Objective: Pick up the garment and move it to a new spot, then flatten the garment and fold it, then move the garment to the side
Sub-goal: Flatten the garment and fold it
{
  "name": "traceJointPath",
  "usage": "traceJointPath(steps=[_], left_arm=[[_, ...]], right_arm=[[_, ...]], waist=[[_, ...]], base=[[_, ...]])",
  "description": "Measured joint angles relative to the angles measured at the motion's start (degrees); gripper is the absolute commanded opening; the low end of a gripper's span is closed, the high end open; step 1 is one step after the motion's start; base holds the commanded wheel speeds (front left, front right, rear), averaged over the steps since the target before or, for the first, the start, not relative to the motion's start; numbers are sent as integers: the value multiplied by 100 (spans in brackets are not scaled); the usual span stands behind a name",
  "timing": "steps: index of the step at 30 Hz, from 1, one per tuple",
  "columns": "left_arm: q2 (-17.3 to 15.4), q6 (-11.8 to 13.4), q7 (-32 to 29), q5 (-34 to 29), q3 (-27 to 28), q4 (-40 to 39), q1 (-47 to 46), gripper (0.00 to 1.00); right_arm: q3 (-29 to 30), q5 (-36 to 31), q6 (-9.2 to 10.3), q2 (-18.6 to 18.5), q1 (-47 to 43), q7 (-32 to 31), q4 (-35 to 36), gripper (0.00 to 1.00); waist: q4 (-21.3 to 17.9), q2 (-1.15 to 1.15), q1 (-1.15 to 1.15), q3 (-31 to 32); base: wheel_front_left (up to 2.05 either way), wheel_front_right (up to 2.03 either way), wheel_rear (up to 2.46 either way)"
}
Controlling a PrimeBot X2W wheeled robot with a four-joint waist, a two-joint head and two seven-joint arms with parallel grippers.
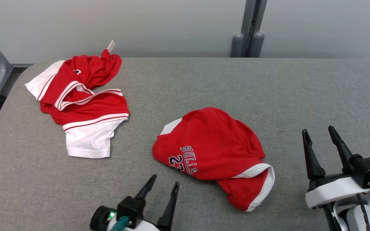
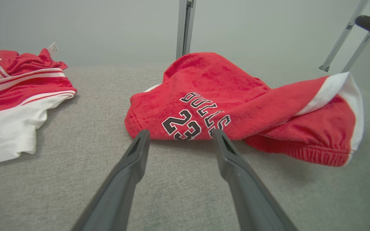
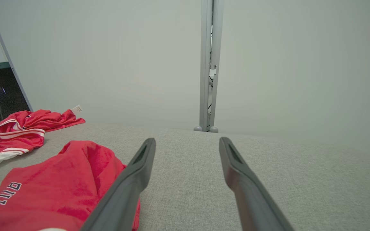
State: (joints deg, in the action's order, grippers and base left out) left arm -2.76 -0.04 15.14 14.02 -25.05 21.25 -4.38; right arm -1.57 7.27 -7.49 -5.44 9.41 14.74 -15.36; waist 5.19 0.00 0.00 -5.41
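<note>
Two open grippers, one crumpled garment: flattening comes next

Both grippers stand with their fingers spread and hold nothing. The left gripper sits low at the front edge of the table, its tips just short of the near hem of the red garment. The right gripper is near the table's front right, apart from the cloth and pointing past it toward the far edge.

The red garment lies in a rumpled heap a little forward of the table's middle. Its printed lettering faces the front edge and one white-trimmed end is curled over toward the right. A second garment, red and white, is bunched at the far left corner, well apart.

Judging by how it lies, the garment is already set down on open table, so the work in hand looks like flattening. That calls for each gripper to take an opposite edge: the left on the hem before it, the right on the curled white-trimmed end. Then they draw the cloth apart until it lies smooth, without dragging it toward the other garment.
</note>
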Motion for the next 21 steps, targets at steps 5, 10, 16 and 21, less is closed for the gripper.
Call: traceJointPath(steps=[5,10,16,21], left_arm=[[1,-115,0,-131,-506,414,-364,100],[2,-103,0,-140,-760,890,-811,100],[0,-11,0,-182,-822,1370,-1156,100],[2,59,0,-204,-725,1540,-1294,41]], right_arm=[[132,-143,0,58,-41,19,211,100],[235,-229,0,119,-54,25,293,100],[341,-232,0,174,-53,25,391,100],[391,-247,0,210,-43,26,464,100]], waist=[[-152,0,0,-69],[-337,0,0,-165],[-550,0,0,-338],[-673,0,0,-442]], base=[[0,0,0],[0,0,0],[0,0,0],[0,0,0]])
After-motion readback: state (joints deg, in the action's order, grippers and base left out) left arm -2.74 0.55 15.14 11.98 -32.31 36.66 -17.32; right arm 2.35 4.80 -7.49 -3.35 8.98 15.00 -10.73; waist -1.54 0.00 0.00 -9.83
